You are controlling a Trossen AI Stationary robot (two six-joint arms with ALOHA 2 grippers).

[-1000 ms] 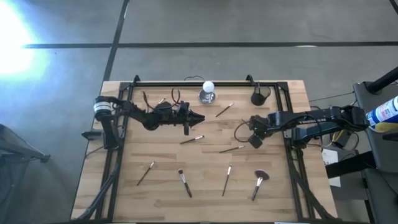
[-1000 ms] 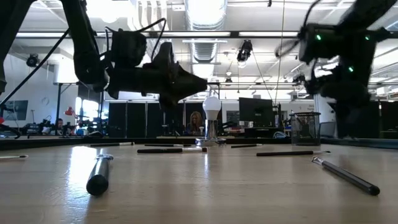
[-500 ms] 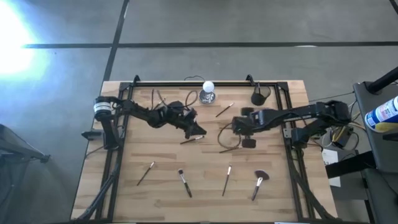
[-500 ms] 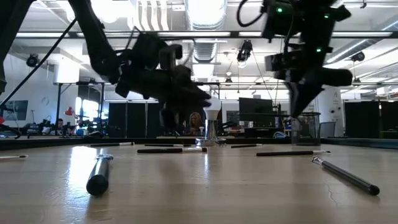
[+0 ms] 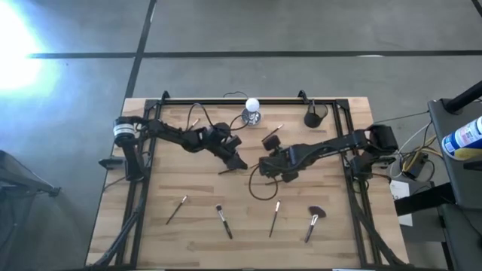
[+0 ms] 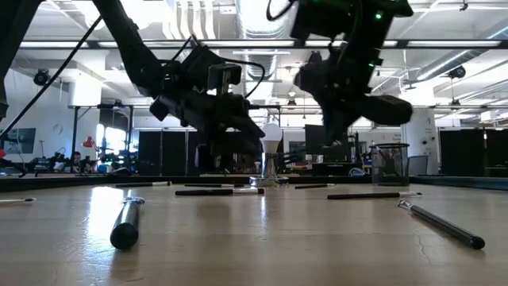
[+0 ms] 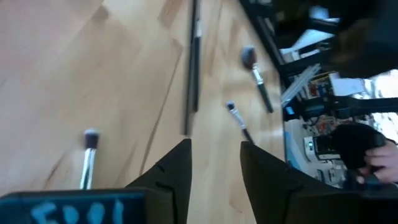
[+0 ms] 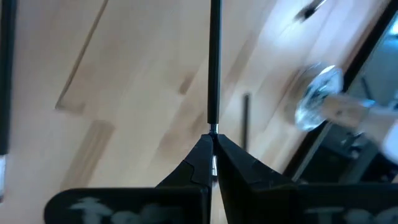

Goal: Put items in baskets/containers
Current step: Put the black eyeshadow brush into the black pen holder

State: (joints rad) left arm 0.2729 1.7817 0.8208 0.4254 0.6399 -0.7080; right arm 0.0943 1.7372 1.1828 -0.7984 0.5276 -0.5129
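I had a black-handled brush (image 8: 214,68) pinched between the pressed-together fingers of the right claw (image 5: 273,160), over the middle of the table (image 5: 151,226). The black cup (image 5: 311,118) stood well apart at the far right edge. The left claw (image 5: 238,162), fingers spread and empty, hovered just beside mine over another brush (image 5: 224,172). The silver object with the white ball (image 5: 251,111) stood beyond. Four brushes, including the fan brush (image 5: 314,220), lay along the near side.
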